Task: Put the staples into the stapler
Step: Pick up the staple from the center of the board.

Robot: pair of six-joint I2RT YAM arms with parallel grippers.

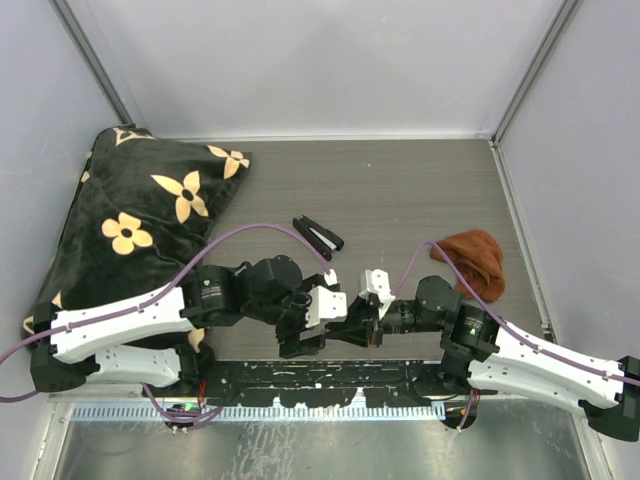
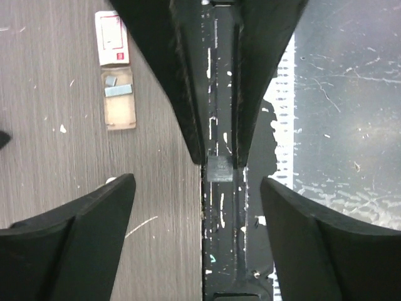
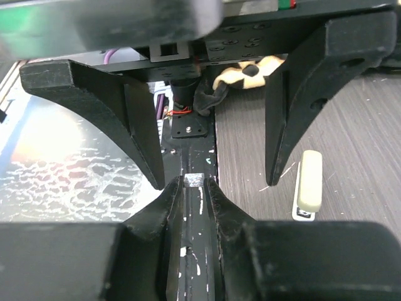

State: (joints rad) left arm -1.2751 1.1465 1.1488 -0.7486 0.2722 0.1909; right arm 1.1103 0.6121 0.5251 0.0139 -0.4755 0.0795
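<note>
With the left hand point(image 2: 197, 184) released and spread wide around them, the staples point(image 2: 219, 168) sit pinched only in the very tips of the right hand point(image 3: 193, 185), so a slight twist could drop them.

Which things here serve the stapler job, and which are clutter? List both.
Job: staples; staple box; tray of spares; black stapler, apparently open.
Clutter: pillow; brown cloth; cream oblong, purpose unclear.
</note>
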